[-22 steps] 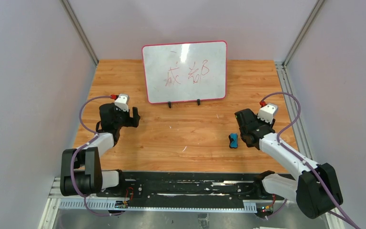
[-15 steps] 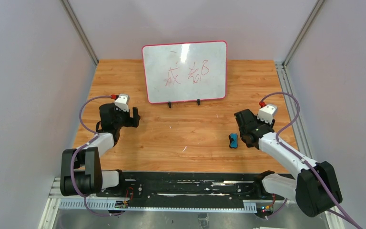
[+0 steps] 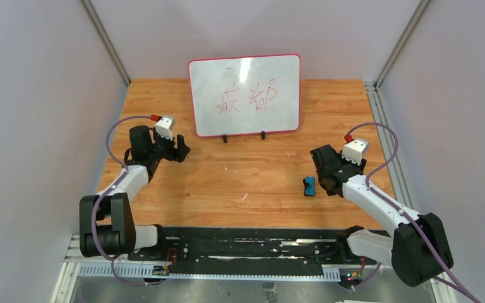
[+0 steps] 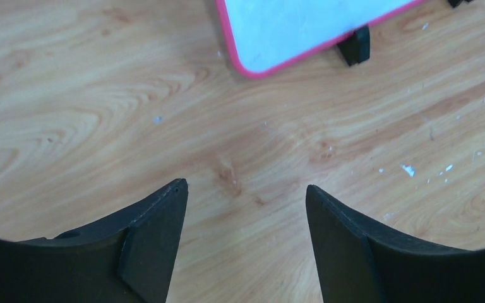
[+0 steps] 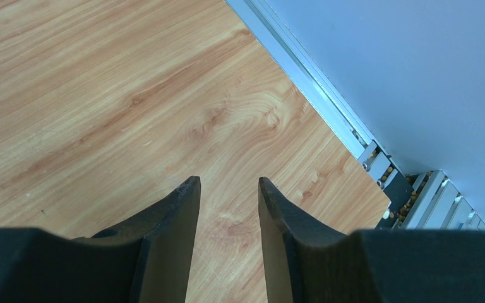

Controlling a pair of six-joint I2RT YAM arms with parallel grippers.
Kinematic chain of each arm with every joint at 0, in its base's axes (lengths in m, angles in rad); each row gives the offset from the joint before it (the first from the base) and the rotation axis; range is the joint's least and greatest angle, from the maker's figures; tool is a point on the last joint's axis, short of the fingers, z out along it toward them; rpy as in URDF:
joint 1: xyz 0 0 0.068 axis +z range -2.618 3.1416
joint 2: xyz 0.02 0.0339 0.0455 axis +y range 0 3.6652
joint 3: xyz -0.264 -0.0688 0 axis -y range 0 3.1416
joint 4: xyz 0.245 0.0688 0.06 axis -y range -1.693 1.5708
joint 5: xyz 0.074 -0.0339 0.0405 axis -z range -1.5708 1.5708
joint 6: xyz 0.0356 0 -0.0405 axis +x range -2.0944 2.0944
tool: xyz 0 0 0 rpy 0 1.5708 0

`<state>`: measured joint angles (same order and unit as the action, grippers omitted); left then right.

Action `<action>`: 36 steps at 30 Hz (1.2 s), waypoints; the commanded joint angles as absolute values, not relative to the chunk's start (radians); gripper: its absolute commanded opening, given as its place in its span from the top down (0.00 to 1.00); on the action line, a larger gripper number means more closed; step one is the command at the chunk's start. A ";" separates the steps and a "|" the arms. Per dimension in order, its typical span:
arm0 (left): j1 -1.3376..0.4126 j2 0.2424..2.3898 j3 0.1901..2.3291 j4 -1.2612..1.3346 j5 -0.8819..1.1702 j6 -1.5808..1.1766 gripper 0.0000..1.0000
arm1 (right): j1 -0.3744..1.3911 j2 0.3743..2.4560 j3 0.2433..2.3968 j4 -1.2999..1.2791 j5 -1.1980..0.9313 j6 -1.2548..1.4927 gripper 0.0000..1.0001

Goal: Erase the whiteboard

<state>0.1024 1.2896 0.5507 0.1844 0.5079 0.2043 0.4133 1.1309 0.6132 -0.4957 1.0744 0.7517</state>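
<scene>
The table (image 3: 252, 183) is as it was. The board (image 3: 245, 95) stands upright at the far middle of it on two black feet, with the red writing (image 3: 247, 99) all still there. What has moved is my left arm: it has swung up and forward, so my left gripper (image 4: 246, 189) is now nearer the board's lower left corner, though clear of it. Its fingers are spread wide with nothing between them. My right arm has hardly shifted. My right gripper (image 5: 227, 186) has its fingers apart by a narrower gap, also empty. The eraser (image 3: 309, 185) lies on the wood just beside that gripper, not picked up.

I take this as the very start: nothing is wiped and the eraser is untouched. My left arm looks to be going to steady the board, and my right has yet to take the eraser.

From above I see both arms, the writing and the eraser at once, but not how my fingers stand. My left wrist camera shows that, and also the board's pink corner and one foot (image 4: 355, 45) close ahead, with white flecks on the wood. My right wrist camera shows only bare wood, the rail (image 5: 303, 69) and the wall; the eraser is outside its view.
</scene>
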 commanded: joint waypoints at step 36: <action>0.243 1.623 1.278 -0.279 1.028 0.258 0.23 | 0.390 1.066 0.582 -0.391 1.066 0.668 0.59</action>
<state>0.1997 1.5768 1.2121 -0.2806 0.9192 0.2619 0.4095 1.0805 0.5949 -0.4164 1.0592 0.6800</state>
